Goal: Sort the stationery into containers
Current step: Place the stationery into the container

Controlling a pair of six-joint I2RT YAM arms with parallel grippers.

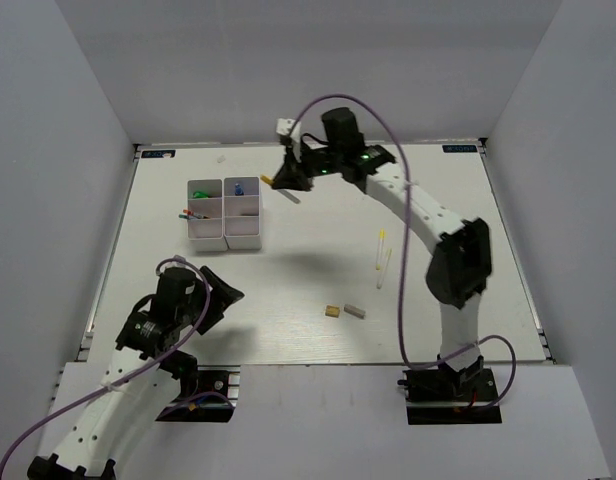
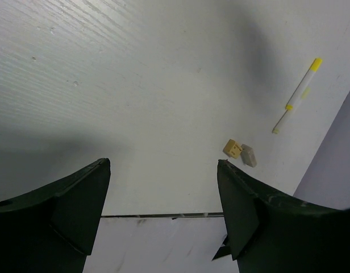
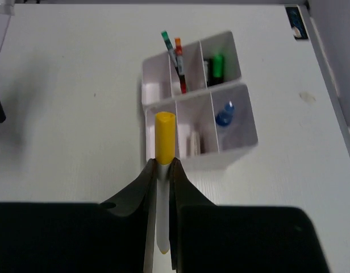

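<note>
My right pincer is clamped on 1 thin white yellow-tipped stick, its yellow end poking out past my fingertips. I hold it above the worktop near the far edge, just right of the white tray. The tray sits in the far-left part of the worktop. In it are a green highlighter, a clear blue bottle, 2 pens leaning together, and pale blocks in a middle compartment.

My left pincer stands wide open with nothing between its fingers, over bare worktop near the near-left corner.

2 more yellow-tipped sticks lie right of the middle. A tan eraser and a grey eraser lie just beside each other toward the near edge.
</note>
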